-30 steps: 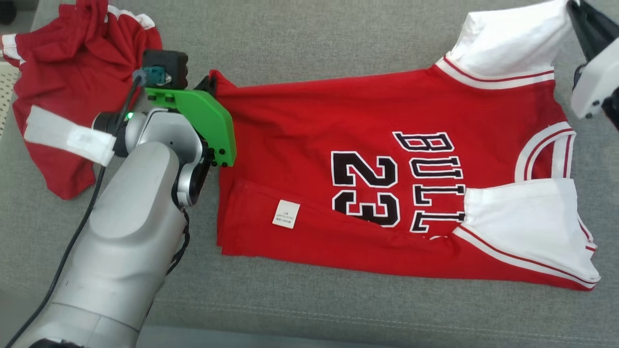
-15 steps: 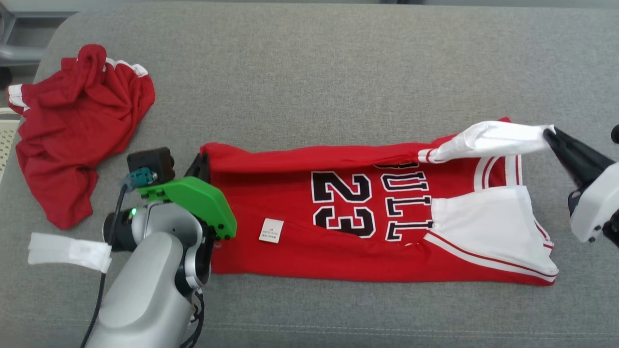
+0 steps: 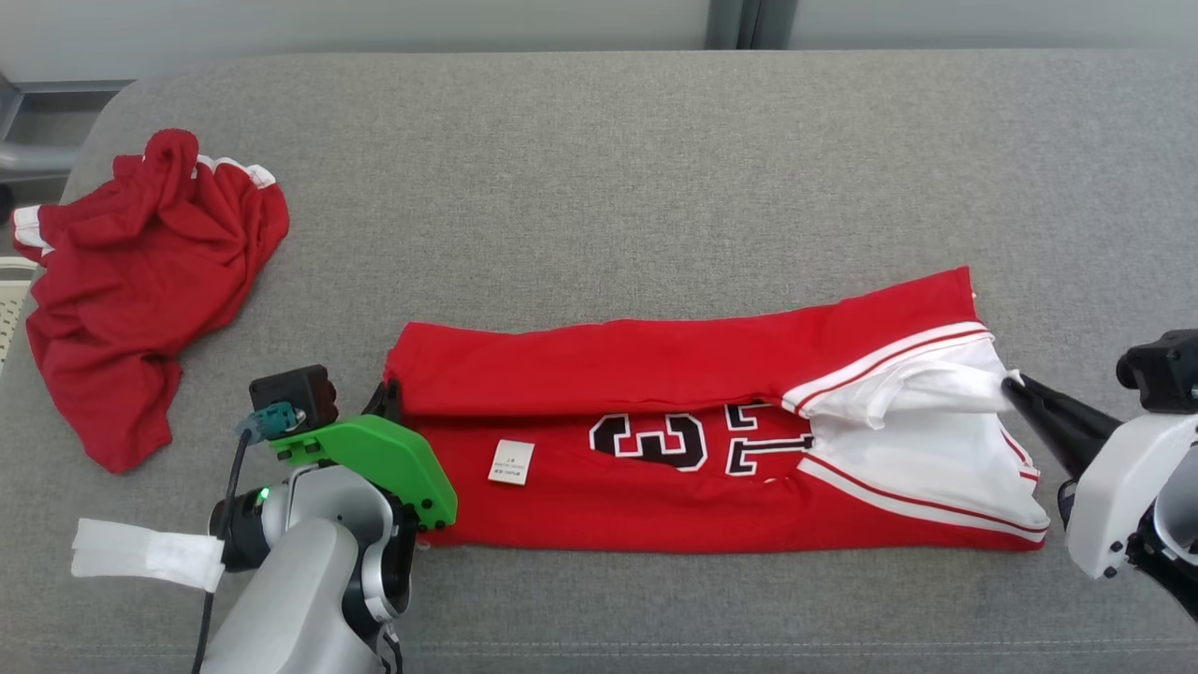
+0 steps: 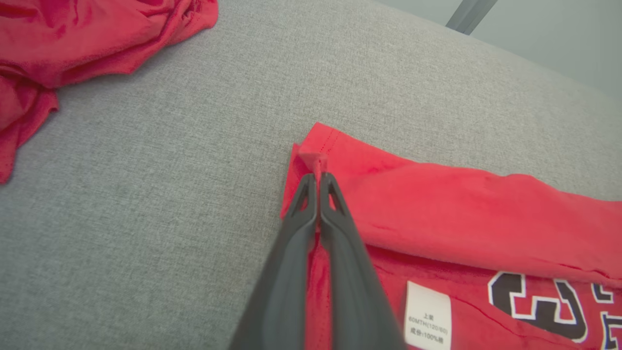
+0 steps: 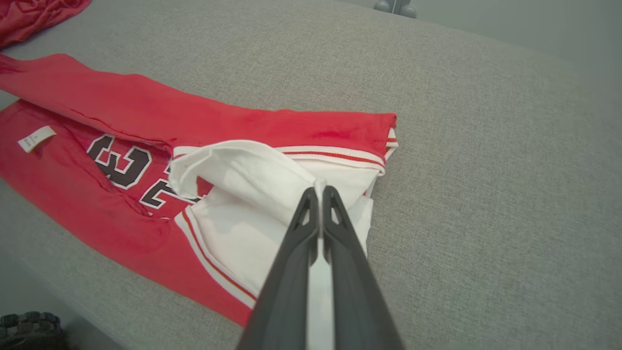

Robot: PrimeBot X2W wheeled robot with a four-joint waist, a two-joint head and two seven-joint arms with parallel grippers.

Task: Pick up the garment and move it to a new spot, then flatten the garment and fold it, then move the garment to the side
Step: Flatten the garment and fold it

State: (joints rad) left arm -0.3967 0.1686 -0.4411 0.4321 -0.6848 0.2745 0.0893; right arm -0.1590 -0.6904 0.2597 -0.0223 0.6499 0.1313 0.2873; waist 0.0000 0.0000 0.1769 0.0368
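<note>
Head view: the red Bulls jersey (image 3: pixel 655 496) lies lengthwise on the grey sofa cushion (image 3: pixel 599 187), near the front edge, approx. in the middle. Its far long edge is laid over toward the near side & covers half of the black number. So I judge pick-up, move and flattening as done, and the 2nd lengthwise fold as almost down. Left to do, prob.: let go, fold across, then put it aside. A crumpled red garment (image 3: pixel 140 281) lies well apart at the L. The left gripper (image 4: pixel 318 177) has its fingers pressed together, pinching the red hem corner at the jersey's L end. The right gripper (image 5: pixel 319 190) is closed likewise, pinching the white sleeve (image 5: pixel 243 170) at the R end, low over the cloth.
</note>
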